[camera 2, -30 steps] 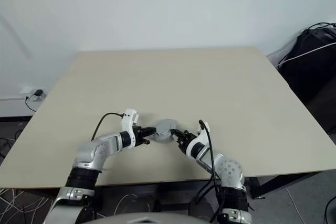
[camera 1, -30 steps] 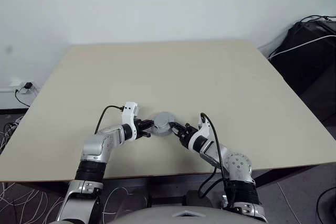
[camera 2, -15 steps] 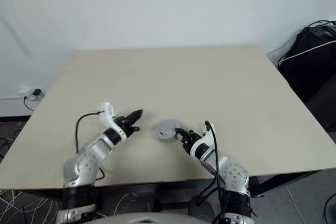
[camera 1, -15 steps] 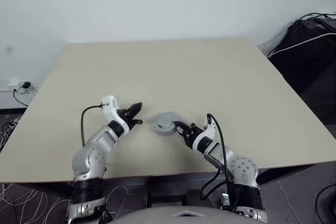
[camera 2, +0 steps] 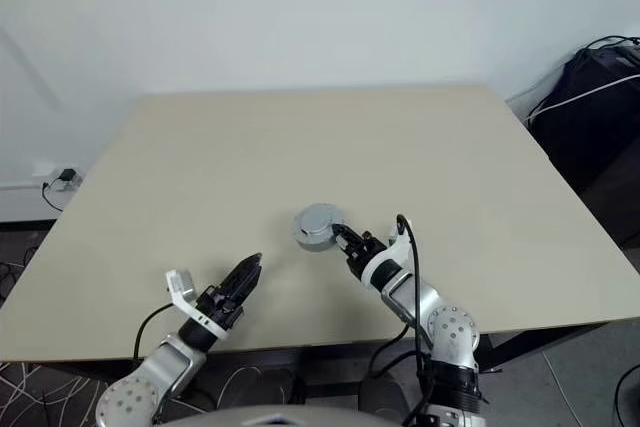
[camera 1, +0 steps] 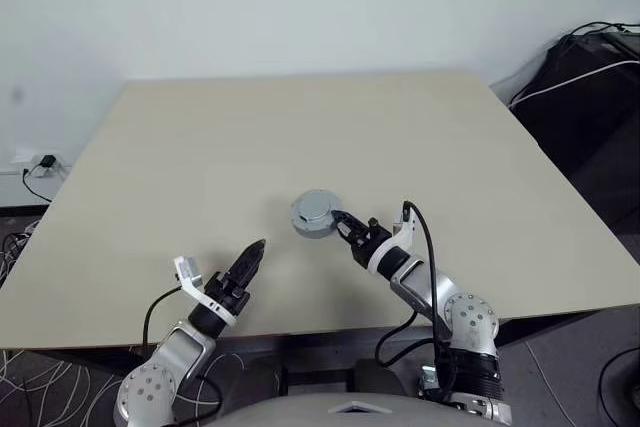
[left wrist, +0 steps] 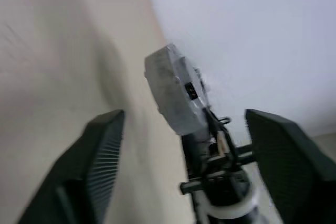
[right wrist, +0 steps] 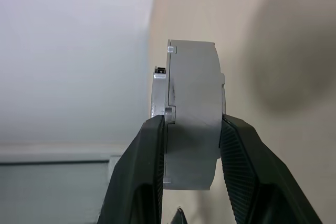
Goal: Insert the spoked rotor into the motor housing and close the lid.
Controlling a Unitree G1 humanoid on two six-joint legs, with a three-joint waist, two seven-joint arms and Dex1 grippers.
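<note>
Housing (camera 1: 316,213) looks lidded now: left gripper (camera 1: 254,253) has let go, backed off wide open, right gripper (camera 1: 344,224) pinching it aloft, job basically done

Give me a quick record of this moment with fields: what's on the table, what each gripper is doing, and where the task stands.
surface: beige table
assembly: grey motor housing with lid on, lifted off the table
right gripper: shut on the assembly, fingers clamping its top and bottom faces
left gripper: open, holding nothing, near the front table edge, apart from the assembly
rotor: not visible, presumably inside
background: black bag on the right
</note>
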